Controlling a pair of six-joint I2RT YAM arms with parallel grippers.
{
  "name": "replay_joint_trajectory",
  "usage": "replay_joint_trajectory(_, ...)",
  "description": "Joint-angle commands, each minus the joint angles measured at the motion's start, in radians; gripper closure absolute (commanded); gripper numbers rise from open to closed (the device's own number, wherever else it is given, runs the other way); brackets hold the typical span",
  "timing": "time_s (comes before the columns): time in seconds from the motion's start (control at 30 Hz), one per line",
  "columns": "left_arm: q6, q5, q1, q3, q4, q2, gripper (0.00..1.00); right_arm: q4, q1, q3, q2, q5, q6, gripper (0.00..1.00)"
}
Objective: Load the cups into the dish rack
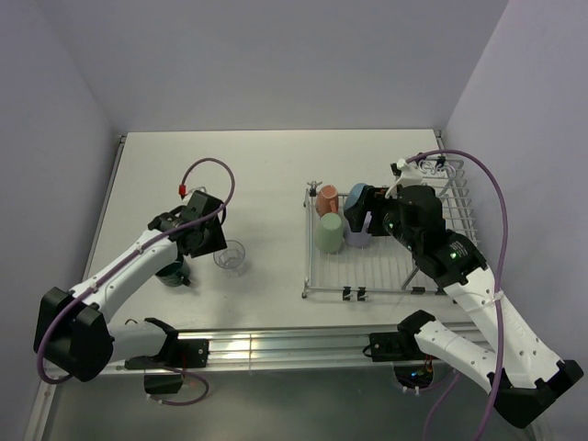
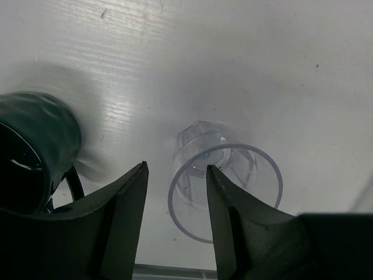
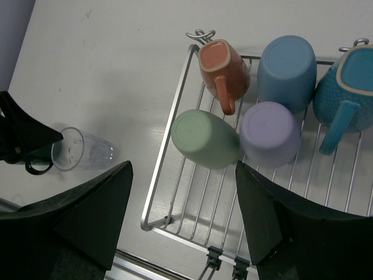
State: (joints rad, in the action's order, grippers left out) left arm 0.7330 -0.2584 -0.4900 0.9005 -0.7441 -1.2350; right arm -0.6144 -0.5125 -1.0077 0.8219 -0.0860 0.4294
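Note:
A clear glass tumbler point(image 1: 230, 258) point(image 2: 233, 175) stands upright on the white table, left of the dish rack point(image 1: 386, 272) point(image 3: 192, 201). My left gripper point(image 1: 216, 243) point(image 2: 176, 167) is open, and the tumbler's near rim shows between its jaws. Beside it stands a dark green mug point(image 1: 173, 273) point(image 2: 35, 151). In the rack sit an orange cup point(image 3: 223, 67), a pale green cup point(image 3: 204, 139), a lavender cup point(image 3: 271, 133), a light blue cup point(image 3: 287, 70) and a blue textured mug point(image 3: 349, 87). My right gripper point(image 1: 366, 219) point(image 3: 182, 168) hangs wide open above them, holding nothing.
The rack's raised wire side section point(image 1: 459, 197) stands at its right, close to the right wall. A metal rail point(image 1: 276, 344) runs along the table's near edge. The left arm's purple cable point(image 1: 211, 165) loops above its wrist.

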Motion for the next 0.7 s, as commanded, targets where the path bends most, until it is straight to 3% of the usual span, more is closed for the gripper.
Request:
replay_joint_trajectory(0.0,0.022,0.022,-0.005,-0.026,0.045,0.009,0.5,0.013,0.006,-0.009,-0.007,-0.009,-0.001,0.21)
replay_joint_trajectory(0.3,0.02,0.051,-0.016,-0.063,0.081,0.009,0.55,-0.007,0.006,-0.026,0.01,-0.02,0.002,0.23)
replay_joint_trajectory(0.4,0.017,0.054,-0.016,-0.064,0.088,0.02,0.64,-0.016,0.006,-0.034,0.013,-0.029,0.0,0.23)
replay_joint_trajectory(0.5,0.002,0.068,-0.015,-0.054,0.089,0.017,0.93,-0.027,0.006,-0.046,0.02,-0.038,-0.003,0.24)
replay_joint_trajectory(0.53,-0.003,0.074,-0.016,-0.052,0.091,0.016,0.97,-0.031,0.006,-0.049,0.022,-0.038,-0.004,0.24)
replay_joint_trajectory(0.67,-0.026,0.094,-0.016,-0.032,0.089,0.019,1.0,-0.045,0.006,-0.068,0.031,-0.058,-0.007,0.24)
